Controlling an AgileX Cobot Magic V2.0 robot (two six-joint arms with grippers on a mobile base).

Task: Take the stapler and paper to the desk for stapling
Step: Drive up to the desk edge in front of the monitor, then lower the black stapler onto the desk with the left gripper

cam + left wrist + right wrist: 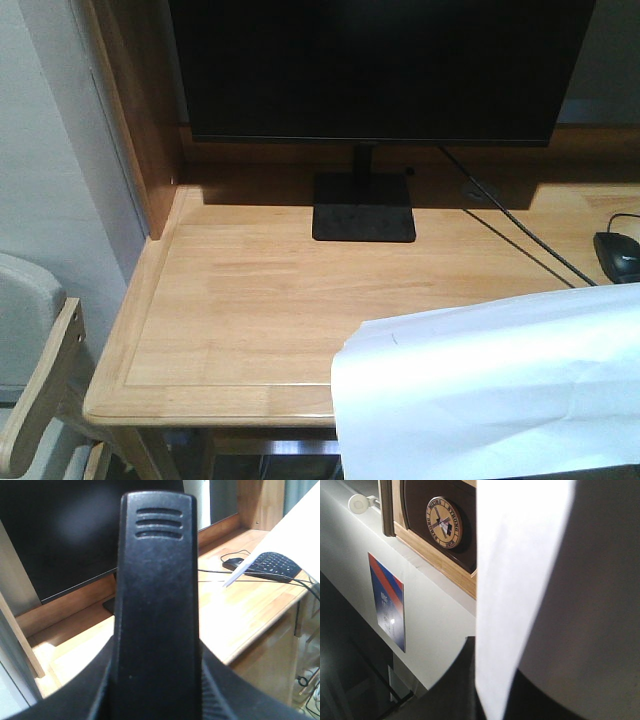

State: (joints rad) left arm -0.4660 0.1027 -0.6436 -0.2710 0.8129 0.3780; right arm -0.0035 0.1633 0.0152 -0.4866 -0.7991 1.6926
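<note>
The left hand (pixel 157 695) is pinching the stapler (pixel 157 605), which is filling the middle of the left wrist view. Its long axis is running straight out from the hand, ridged end farthest away, with dark finger parts showing at either side of its base. Beyond it the tabletop (pixel 240 615) is lying ahead and below, with the keyboard (pixel 272 565) off to the right.

The right hand (pixel 492 695) is looking pressed on the paper (pixel 520 580): in the right wrist view the sheet is rising out from between dark shapes at the bottom edge, though the contact itself is hidden.

In the front view the paper (pixel 500 390) is hanging in the air at the lower right and covering the front right rim of the tabletop (pixel 250 290). Bare wood is stretching to its left and ahead of it, toward the monitor (pixel 380 70). The mouse (pixel 620 255) is sitting just beyond the sheet's far edge.

Neither thing is resting on the wood yet. The paper is probably the nearer to landing, needing to go forward and left. The stapler's hand is not showing in the front view at all, so it is likely farther back.
</note>
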